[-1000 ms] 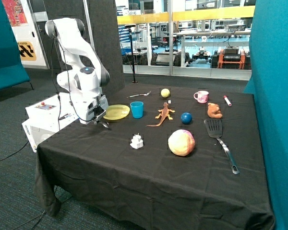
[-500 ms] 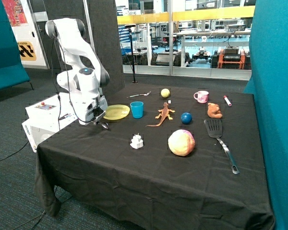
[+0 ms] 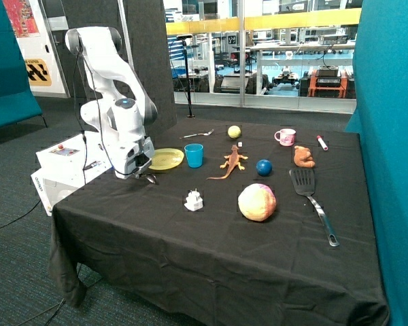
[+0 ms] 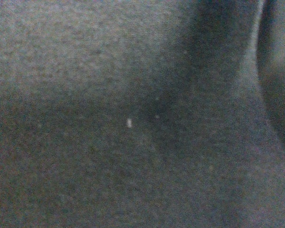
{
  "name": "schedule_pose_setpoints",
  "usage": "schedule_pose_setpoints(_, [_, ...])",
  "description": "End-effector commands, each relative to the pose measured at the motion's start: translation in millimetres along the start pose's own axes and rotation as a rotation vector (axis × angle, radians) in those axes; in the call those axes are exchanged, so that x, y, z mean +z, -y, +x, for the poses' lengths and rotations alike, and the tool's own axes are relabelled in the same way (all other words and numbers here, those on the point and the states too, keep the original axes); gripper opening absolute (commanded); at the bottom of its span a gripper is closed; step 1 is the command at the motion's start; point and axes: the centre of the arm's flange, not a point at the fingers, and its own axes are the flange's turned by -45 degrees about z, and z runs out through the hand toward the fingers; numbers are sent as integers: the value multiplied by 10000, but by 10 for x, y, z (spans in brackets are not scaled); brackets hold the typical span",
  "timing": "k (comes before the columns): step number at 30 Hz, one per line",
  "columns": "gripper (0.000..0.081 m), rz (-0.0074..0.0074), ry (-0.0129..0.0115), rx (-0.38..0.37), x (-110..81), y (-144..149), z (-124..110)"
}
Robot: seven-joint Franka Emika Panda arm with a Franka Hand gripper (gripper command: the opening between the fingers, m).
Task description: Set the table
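The table (image 3: pixel 190 251) is draped in black cloth. On it lie a yellow plate (image 3: pixel 166 159), a blue cup (image 3: pixel 194 155) beside the plate, a fork (image 3: pixel 199 134) behind them, a pink mug (image 3: pixel 285 137) at the back and a black spatula (image 3: pixel 313 197) near the teal wall. My gripper (image 3: pixel 147 178) hangs low over the cloth at the table's edge nearest the robot base, just in front of the plate, holding a silver spoon. The wrist view shows the black cloth (image 4: pixel 85 142) close up and part of a rounded grey object at the right edge.
Toys are scattered over the table: an orange lizard (image 3: pixel 231 161), a yellow ball (image 3: pixel 234 132), a blue ball (image 3: pixel 264 167), a large peach ball (image 3: pixel 257 202), a brown plush toy (image 3: pixel 303 157), a small white object (image 3: pixel 194 200) and a marker (image 3: pixel 321 142). The white robot base box (image 3: pixel 64 166) stands beside the table.
The arm's wrist has hardly moved. Nothing on the table has moved.
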Motion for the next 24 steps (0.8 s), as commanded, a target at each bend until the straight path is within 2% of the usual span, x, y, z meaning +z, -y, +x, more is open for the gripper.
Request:
schedule_pose_setpoints(1, [0,-39,-22,-180,7,91,43])
schedule_pose_setpoints(19, [0,-39,-23,-60,-32,89,36])
schedule_pose_setpoints(20, [14,-39,-23,-34,-32,87,32])
schedule_pose_setpoints(21, [62,-39,-23,-30,-32,89,28])
schedule_pose_setpoints(24, [258,-39,-23,-53,-32,107,21])
